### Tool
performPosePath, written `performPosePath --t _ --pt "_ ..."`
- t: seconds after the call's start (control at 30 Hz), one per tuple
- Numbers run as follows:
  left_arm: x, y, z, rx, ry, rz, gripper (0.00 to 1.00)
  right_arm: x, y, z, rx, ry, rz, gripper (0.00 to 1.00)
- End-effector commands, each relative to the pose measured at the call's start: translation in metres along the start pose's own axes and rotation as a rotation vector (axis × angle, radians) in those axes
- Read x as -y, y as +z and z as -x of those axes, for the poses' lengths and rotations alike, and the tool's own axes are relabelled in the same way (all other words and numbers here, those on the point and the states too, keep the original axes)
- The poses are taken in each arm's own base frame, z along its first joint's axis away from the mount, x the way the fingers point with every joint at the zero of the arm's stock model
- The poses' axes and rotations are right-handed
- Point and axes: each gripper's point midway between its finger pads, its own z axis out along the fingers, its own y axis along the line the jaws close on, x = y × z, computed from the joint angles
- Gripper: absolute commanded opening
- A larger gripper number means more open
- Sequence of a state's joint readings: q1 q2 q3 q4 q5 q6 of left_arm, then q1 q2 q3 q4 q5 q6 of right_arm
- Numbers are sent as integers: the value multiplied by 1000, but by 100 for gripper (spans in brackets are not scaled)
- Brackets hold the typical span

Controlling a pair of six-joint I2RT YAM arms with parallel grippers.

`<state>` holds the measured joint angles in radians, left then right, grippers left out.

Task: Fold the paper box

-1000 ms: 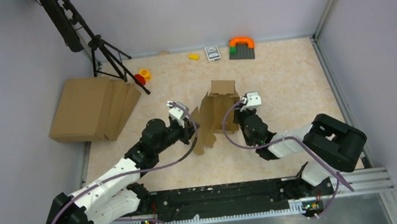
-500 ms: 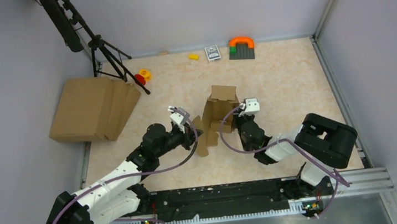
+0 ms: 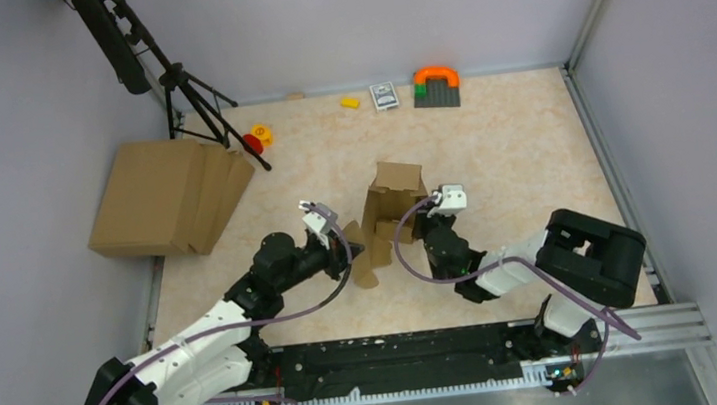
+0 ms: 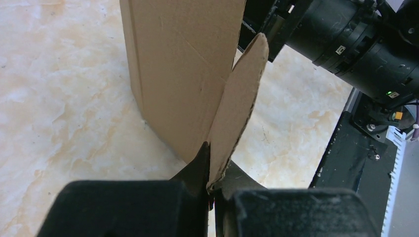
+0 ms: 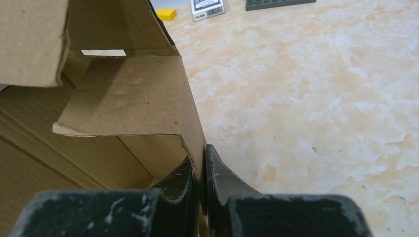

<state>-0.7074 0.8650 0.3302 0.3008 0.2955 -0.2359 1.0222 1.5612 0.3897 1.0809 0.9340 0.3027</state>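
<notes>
One paper box, long axis roughly near-to-far.

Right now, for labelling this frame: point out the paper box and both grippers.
paper box (image 3: 389, 199), top view, its upright panel.
left gripper (image 4: 211, 170), left wrist view, between fingertips clamping a tab.
right gripper (image 5: 200, 160), right wrist view, between fingertips pinching a wall.

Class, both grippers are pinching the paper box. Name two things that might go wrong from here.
1. The left gripper pinches only the thin rounded tab by its edge; pulling may tear or crease it.
2. The right gripper clamps one wall edge of the paper box; uneven pulls could twist the half-formed box or slip it free.
</notes>
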Motion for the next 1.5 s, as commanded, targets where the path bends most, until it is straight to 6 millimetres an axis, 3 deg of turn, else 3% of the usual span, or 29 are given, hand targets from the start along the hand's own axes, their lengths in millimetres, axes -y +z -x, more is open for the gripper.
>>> performPosePath --t 0.0,0.37,0.57,0.8,0.87,0.93,0.97,1.27,1.47 --pt "3 -6 -25 -72 -66 -14 0 0 -6 -34 -104 -19 -52 5" --pt "12 -5 -28 -70 -102 -64 0 5 3 -34 -110 63 -221 8" --pt "7 -8 -27 -78 -92 -28 0 14 3 -35 -80 28 -293 2" --pt "7 -12 -28 -82 -94 -21 0 13 -3 -44 -99 47 -331 1" --pt "6 -12 -28 -83 -94 -14 0 14 -4 -45 -106 26 -326 11" --pt "4 -12 -27 -81 -94 -5 0 18 -7 -45 -112 9 -313 32" --pt "4 -12 -28 -82 -94 -3 0 18 -8 -44 -114 4 -298 35" --pt "0 -14 -25 -77 -50 15 0 10 -16 -39 -131 12 -75 25" --pt "7 -12 -21 -95 -27 -27 0 3 -13 -35 -129 -22 -3 36"
